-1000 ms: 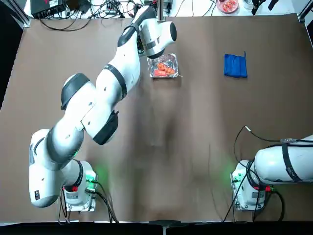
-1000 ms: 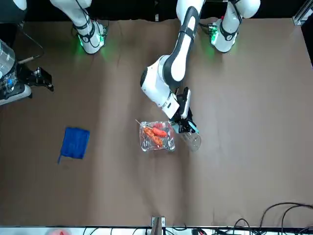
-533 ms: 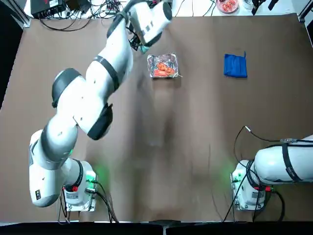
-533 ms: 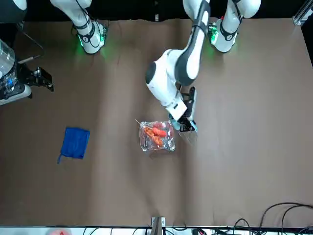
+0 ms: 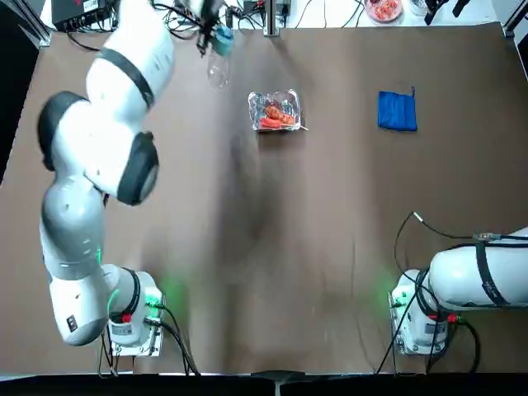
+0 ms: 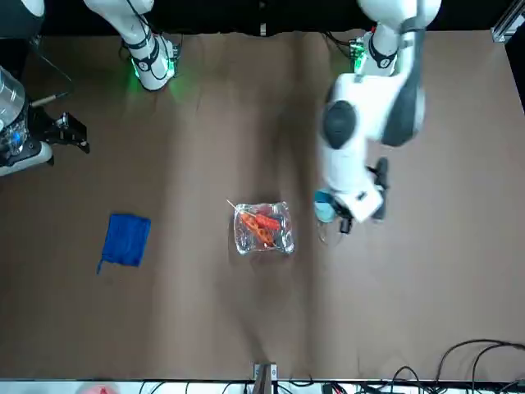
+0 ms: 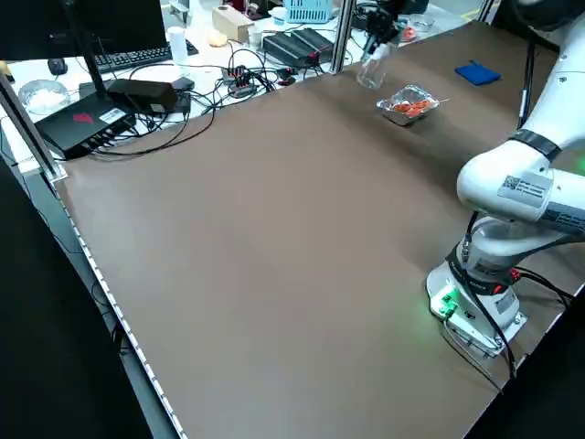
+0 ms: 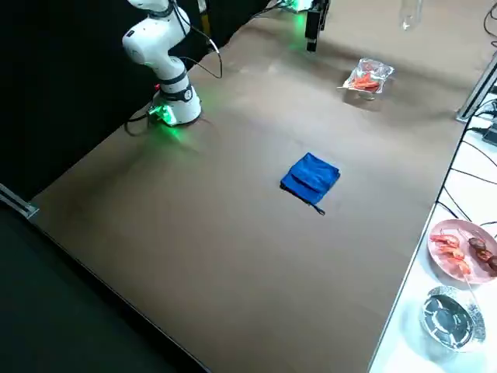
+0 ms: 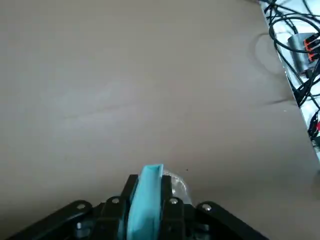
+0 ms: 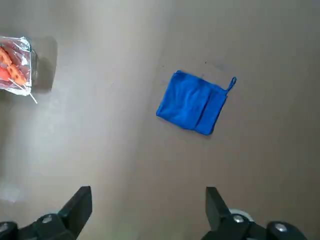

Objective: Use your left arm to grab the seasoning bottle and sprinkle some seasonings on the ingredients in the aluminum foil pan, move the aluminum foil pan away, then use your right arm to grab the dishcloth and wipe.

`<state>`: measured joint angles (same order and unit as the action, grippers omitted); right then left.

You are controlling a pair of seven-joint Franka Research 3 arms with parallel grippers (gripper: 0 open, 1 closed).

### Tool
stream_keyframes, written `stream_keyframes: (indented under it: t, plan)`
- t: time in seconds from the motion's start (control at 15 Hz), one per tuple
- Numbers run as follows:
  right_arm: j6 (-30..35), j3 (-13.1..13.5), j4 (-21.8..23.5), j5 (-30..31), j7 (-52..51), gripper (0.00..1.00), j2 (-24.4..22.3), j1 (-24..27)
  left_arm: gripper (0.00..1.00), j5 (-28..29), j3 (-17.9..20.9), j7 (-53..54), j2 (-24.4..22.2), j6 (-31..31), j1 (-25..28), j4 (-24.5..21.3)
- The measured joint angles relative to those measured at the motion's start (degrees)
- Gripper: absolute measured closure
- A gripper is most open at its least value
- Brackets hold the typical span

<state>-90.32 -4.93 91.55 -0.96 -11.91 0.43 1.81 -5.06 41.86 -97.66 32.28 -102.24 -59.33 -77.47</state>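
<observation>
The seasoning bottle (image 5: 218, 70), clear with a light blue cap (image 6: 325, 208), hangs in the air over the far left part of the table, my left gripper (image 5: 212, 28) shut on its cap end. In the left wrist view the cap (image 9: 146, 197) sits between the black fingers (image 9: 116, 204). The aluminum foil pan (image 5: 275, 110) with orange-red ingredients (image 5: 276, 120) and a skewer rests to the right of the bottle, apart from it. The blue dishcloth (image 5: 397, 110) lies farther right. My right gripper (image 10: 147, 200) is open, high above the dishcloth (image 10: 192, 102); its arm (image 5: 474, 279) is parked at its base.
Cables and black electronics (image 5: 82, 11) line the table's far edge. A pink plate of food (image 8: 462, 247) and a metal bowl (image 8: 446, 318) stand off the table beyond that edge. A metal post (image 7: 343, 37) rises at that edge near the bottle.
My left arm has lifted the bottle from beside the pan and swung it up and to the left, away from the pan. The pan, dishcloth and right arm have not moved.
</observation>
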Motion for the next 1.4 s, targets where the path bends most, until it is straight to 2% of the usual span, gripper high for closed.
stream_keyframes:
  t: [0.27,0.67,0.87,0.93,1.0,1.4]
  plan:
    - [0.00,0.00,-0.05,0.00,0.00,0.00,0.00,0.00,0.77,-6.78,-0.04,7.67,-4.27,0.01,6.74,-2.27]
    - [-0.01,0.02,-0.09,0.00,0.00,0.00,0.00,0.00,0.77,-16.41,-0.16,17.04,-4.71,-0.69,16.95,-5.48]
    - [-0.01,0.01,-0.09,0.00,0.00,0.00,0.00,0.00,0.77,-17.84,-0.28,19.37,-4.68,-7.16,19.01,-11.28]
    - [-0.01,0.01,-0.10,0.00,0.00,0.00,0.00,0.00,0.77,-17.91,-0.34,20.22,-4.61,-11.58,19.58,-15.23]
    - [-0.01,0.02,-0.10,0.00,0.00,0.00,0.00,0.00,0.77,-17.92,-0.35,20.93,-4.52,-12.69,20.12,-16.61]
    - [-0.01,0.02,-0.10,0.00,0.00,0.00,0.00,0.00,0.77,-19.70,-0.70,22.55,-3.47,-13.66,22.05,-18.86]
